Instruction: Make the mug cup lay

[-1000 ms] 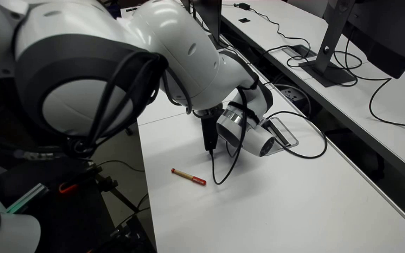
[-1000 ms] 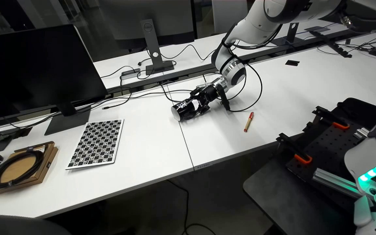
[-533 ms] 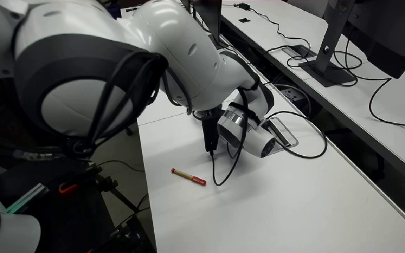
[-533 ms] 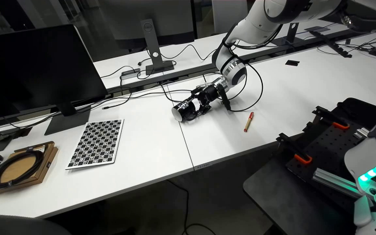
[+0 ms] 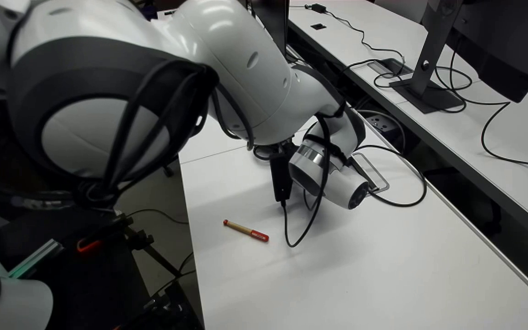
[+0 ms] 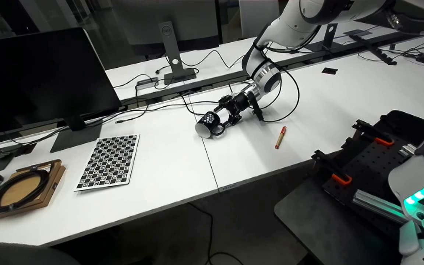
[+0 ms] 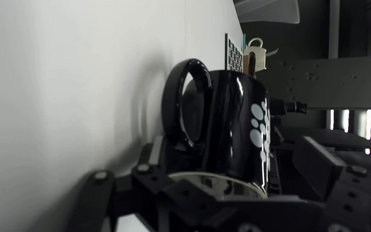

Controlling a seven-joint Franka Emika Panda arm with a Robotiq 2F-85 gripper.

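Observation:
The black mug cup (image 6: 210, 118) lies on its side on the white table in an exterior view, its pale round end turned away from the gripper. Its handle shows low at the front. In the wrist view the mug (image 7: 233, 122) has white dots, and its handle (image 7: 171, 103) points toward the table surface. A pale-ringed end faces the gripper. My gripper (image 6: 221, 117) is open, low over the table just behind the mug. In the wrist view its fingers (image 7: 317, 158) stand wide, with a gap between the mug and the right one. The arm mostly hides mug and gripper in an exterior view.
A red and tan marker (image 6: 281, 137) lies on the table near the arm. A checkered board (image 6: 109, 161), a cardboard box with coiled cable (image 6: 21, 189) and a monitor (image 6: 46, 81) stand farther off. Loose cables (image 6: 153, 107) run along the table's back edge.
The gripper has drawn back from the mug, toward the arm's base side. The mug has turned slightly, showing more of its pale end and dots. The marker has not moved.

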